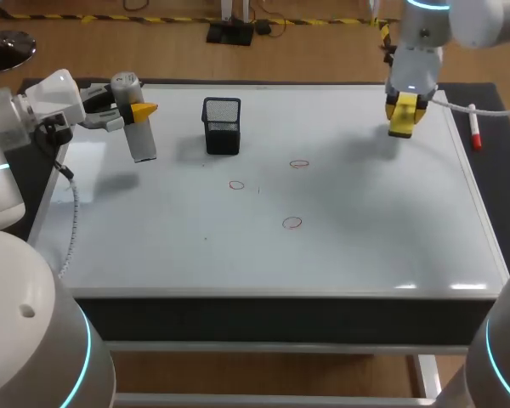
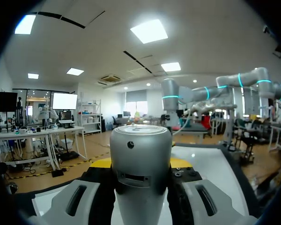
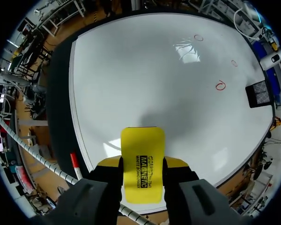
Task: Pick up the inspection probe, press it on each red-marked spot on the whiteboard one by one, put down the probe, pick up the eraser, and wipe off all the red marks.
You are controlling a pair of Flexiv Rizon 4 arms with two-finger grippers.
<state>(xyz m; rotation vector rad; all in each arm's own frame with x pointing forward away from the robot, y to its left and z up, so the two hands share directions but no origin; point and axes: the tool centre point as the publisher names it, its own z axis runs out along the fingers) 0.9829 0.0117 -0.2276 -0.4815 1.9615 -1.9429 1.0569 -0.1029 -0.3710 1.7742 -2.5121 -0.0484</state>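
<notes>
Inspection probe [image 1: 141, 136], a silver cylinder, stands nearly upright in the left gripper [image 1: 141, 111], whose fingers clamp it from both sides. It hangs over the whiteboard [image 1: 365, 246] just left of the black mesh cup [image 1: 222, 125], and its shadow on the board suggests it is lifted clear.

All three rings are unwiped, so I judge pressing to be the step in hand. To do it well, carry the probe round the robot-facing side of the cup rather than over it. Hold it vertical and lower it squarely onto each ring's middle without sliding, since a drag could smear the ink.

Take the first red mark [image 1: 236, 184], on the robot's side of the cup and slightly to its right. Then take the second red mark [image 1: 299, 164], further right of the cup, and last the third red mark [image 1: 292, 223], furthest from the cup toward the robot.

Well to the right of the cup, the right gripper [image 1: 405, 110] hangs above the board, its fingers closed on the yellow eraser [image 3: 142, 140]. That arm is best held out there until the probe is set down.
</notes>
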